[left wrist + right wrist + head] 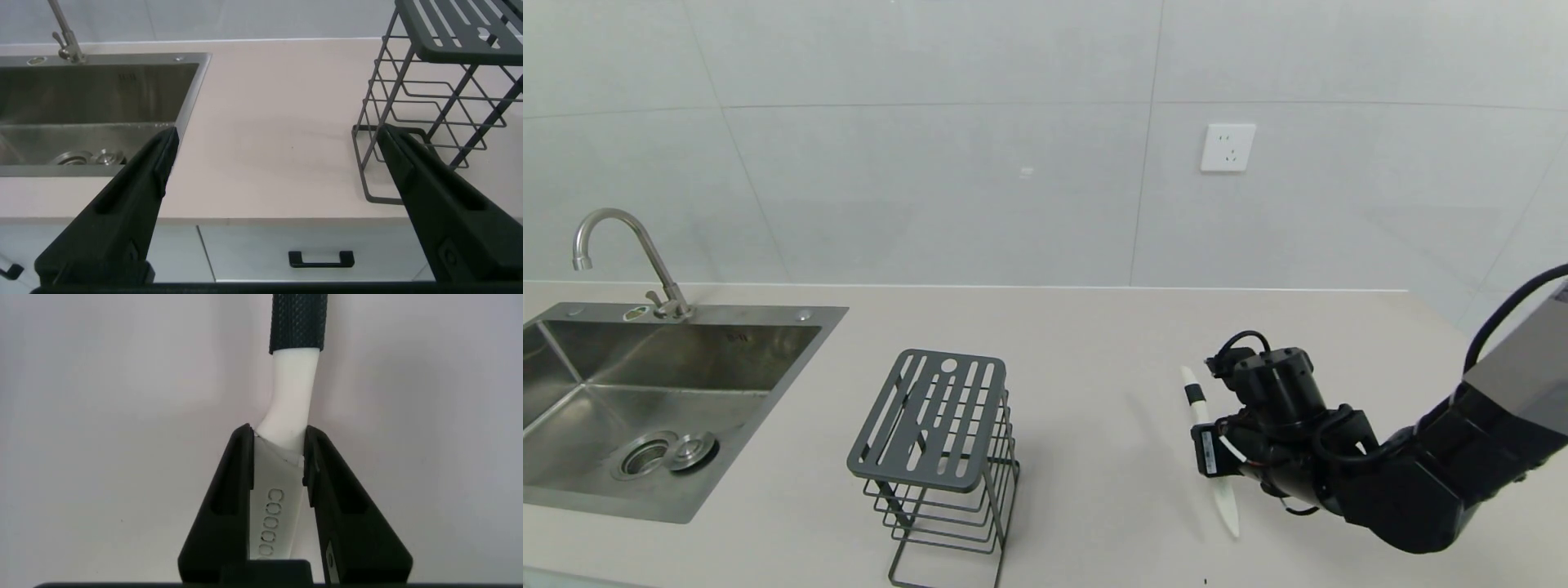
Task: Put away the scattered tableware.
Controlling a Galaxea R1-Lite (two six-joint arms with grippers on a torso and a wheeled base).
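White utensil [1223, 494], long and flat, tapered at one end with a black knurled band near the other, is at 3 o'clock from the wire rack [935, 425], low over the countertop [1094, 392]. The right gripper [278, 449] clamps its flat part, and the left gripper [274, 155] is spread wide.

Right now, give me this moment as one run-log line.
right gripper shut on white utensil | left gripper open, empty | rack between sink and utensil

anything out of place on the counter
Only the white utensil: it is held just above the counter, right of the wire rack rather than in it. The right gripper is closed on it. Nothing looks spilled or damaged.
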